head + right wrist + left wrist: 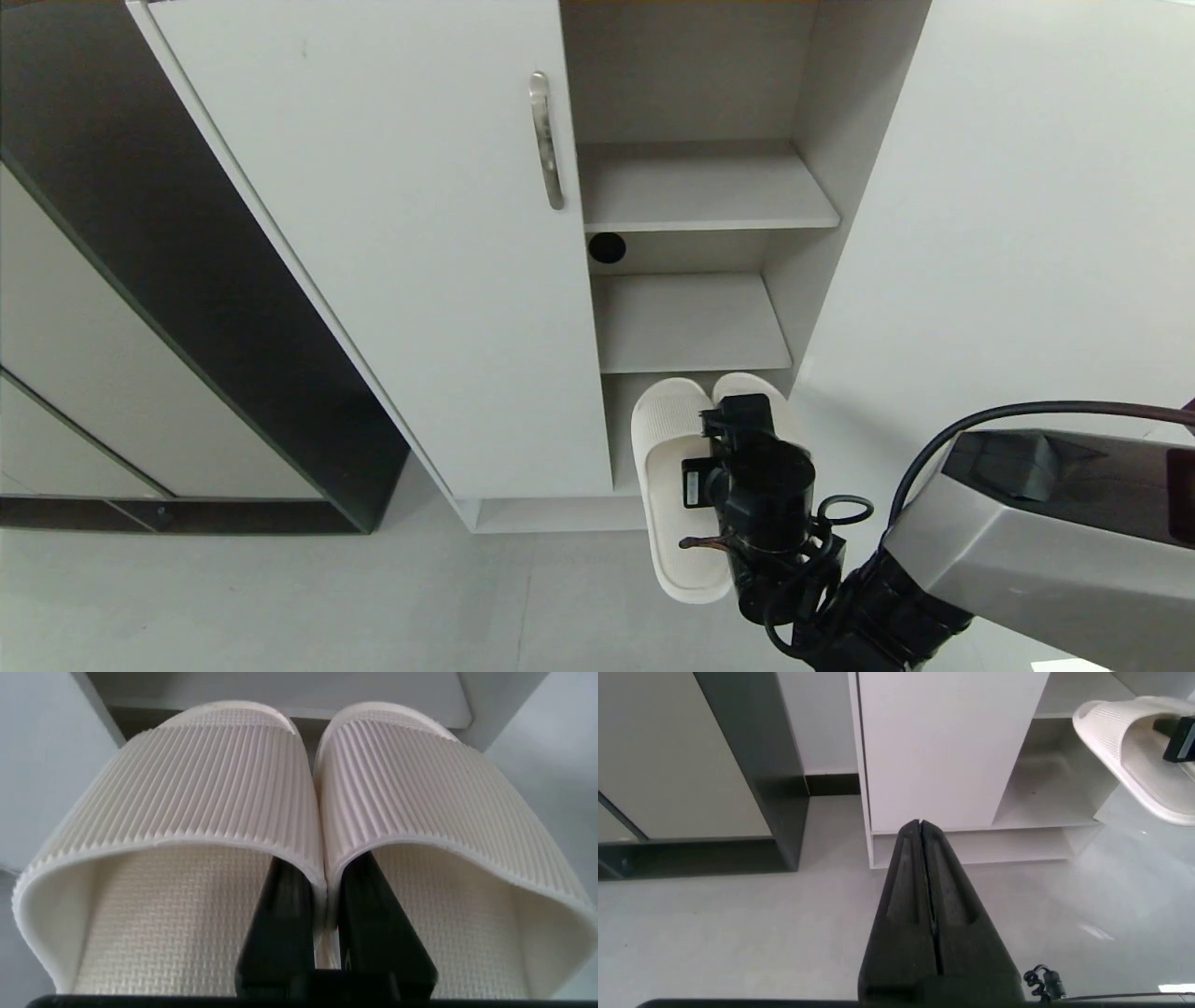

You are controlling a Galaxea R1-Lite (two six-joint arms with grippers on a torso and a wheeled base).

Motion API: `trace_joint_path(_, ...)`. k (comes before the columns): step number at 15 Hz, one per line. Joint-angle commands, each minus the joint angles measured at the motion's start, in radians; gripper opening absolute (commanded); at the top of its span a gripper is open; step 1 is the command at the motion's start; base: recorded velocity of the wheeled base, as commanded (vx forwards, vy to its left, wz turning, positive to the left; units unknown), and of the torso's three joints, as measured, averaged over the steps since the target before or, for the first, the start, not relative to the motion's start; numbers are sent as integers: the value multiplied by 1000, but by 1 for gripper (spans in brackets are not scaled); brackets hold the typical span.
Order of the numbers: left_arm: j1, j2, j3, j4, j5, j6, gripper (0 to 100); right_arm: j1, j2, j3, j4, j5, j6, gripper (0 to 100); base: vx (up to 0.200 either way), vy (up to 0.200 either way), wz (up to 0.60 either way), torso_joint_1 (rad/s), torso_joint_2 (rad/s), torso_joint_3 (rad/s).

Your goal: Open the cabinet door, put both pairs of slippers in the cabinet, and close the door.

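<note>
A pair of cream ribbed slippers [672,439] hangs side by side, toes toward the cabinet's lowest compartment [621,420] and heels out over the floor. My right gripper [742,411] is shut on the pair. In the right wrist view its fingers [285,924] pinch the two adjoining strap walls of the slippers [187,793] together. The cabinet's right door [1008,233] stands swung open; the left door [420,261] with its metal handle [547,140] is closed. My left gripper [920,831] is shut and holds nothing, low over the floor in front of the cabinet, with the slippers [1144,747] off to one side.
Two bare white shelves [700,187] [686,322] sit above the lowest compartment, with a round hole [607,247] in the back wall. A dark panel [187,280] flanks the cabinet on the left. Grey floor [280,597] lies open in front.
</note>
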Motion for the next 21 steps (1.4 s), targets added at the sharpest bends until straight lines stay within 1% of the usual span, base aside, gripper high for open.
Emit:
trace_joint_path(1, 0, 2, 0, 0, 0, -2, 0, -4, 19, 2, -2, 2, 0, 0, 0, 0, 0, 0, 0, 0)
trace_joint_path(7, 0, 2, 0, 0, -1, 0, 0, -4, 18, -8, -16, 2, 0, 0, 0, 0, 0, 0, 0, 0)
trace_joint_path(16, 0, 2, 0, 1, -1, 1, 0, -6, 21, -9, -19, 2, 0, 0, 200, 0, 0, 0, 1, 2)
trace_joint_path(21, 0, 2, 0, 0, -1, 1, 0, -20, 27, -11, -33, 14, 3, 0, 0, 0, 0, 0, 0, 0)
